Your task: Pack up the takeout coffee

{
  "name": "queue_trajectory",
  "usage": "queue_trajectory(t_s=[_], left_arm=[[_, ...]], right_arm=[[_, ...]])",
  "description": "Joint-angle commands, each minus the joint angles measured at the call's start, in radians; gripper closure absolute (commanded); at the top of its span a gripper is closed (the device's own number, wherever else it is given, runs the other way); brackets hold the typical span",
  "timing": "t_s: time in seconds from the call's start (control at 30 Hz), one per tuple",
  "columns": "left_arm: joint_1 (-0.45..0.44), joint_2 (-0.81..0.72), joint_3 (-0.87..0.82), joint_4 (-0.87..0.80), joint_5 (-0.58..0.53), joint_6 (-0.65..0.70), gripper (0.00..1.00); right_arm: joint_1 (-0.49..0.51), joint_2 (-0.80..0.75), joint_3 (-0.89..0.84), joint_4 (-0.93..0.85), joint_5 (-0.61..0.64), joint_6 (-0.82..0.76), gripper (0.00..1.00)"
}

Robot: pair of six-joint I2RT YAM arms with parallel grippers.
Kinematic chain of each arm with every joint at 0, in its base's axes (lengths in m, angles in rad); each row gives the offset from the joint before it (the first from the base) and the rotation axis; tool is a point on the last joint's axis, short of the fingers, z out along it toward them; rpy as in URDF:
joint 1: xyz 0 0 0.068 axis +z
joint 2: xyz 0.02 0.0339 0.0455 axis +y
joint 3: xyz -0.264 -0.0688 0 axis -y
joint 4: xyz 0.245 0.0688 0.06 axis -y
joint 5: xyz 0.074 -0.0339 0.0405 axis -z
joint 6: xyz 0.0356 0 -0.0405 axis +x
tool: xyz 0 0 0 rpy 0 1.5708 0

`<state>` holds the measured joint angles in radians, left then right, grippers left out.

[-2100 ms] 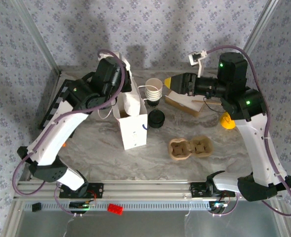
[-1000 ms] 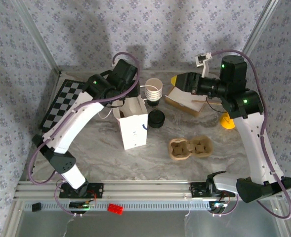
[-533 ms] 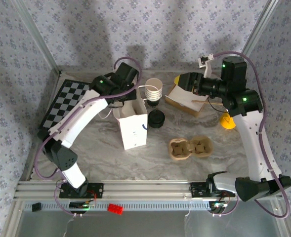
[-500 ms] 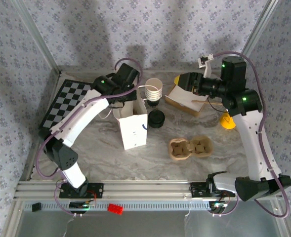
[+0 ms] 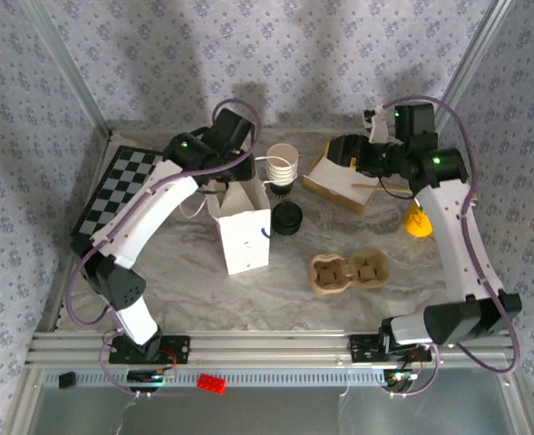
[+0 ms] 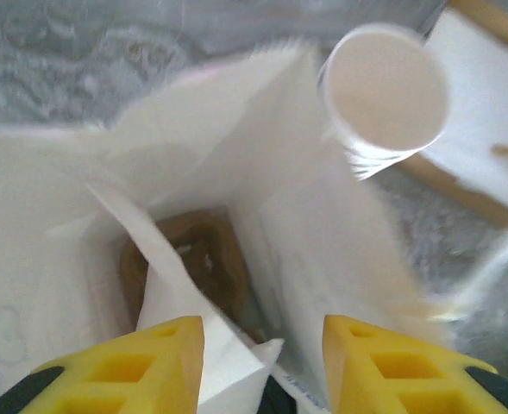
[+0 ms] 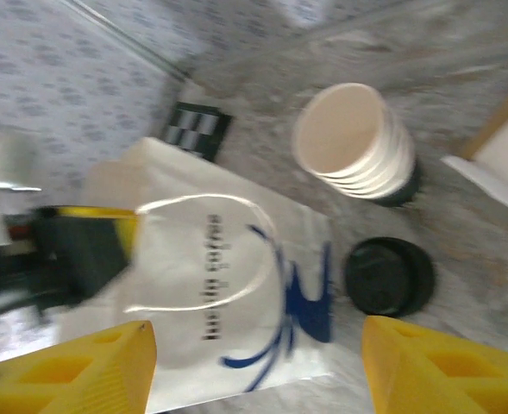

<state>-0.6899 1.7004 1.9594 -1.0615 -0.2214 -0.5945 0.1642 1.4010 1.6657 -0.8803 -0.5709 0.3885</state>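
Fingers of your left gripper are spread and empty, just above the open mouth of the white paper bag. This arm has come down over the last two seconds, so the bag looks ready for loading. A brown shape lies at its bottom. The paper coffee cup stands at one o'clock, just beside the bag. Your right gripper, also open and empty, has drawn back; cup at one o'clock, black lid at two.
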Motion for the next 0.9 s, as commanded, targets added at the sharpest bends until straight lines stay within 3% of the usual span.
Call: queue_trajectory(t_s=[0.0, 0.27, 0.7, 0.87], left_arm=[[-0.006, -0.097, 0.058, -0.032, -0.052, 0.022, 0.58], [0.001, -0.239, -0.002, 0.007, -0.062, 0.075, 0.55], [0.044, -0.409, -0.235, 0.136, -0.049, 0.091, 0.52], [0.074, -0.439, -0.261, 0.143, -0.043, 0.093, 0.51]], right_arm=[[0.006, 0.071, 0.03, -0.129, 0.168, -0.142, 0.31], [0.047, 0.296, 0.036, -0.152, 0.36, -0.347, 0.24], [0.128, 0.626, 0.183, -0.185, 0.617, -0.515, 0.26], [0.134, 0.738, 0.268, -0.221, 0.69, -0.538, 0.32]])
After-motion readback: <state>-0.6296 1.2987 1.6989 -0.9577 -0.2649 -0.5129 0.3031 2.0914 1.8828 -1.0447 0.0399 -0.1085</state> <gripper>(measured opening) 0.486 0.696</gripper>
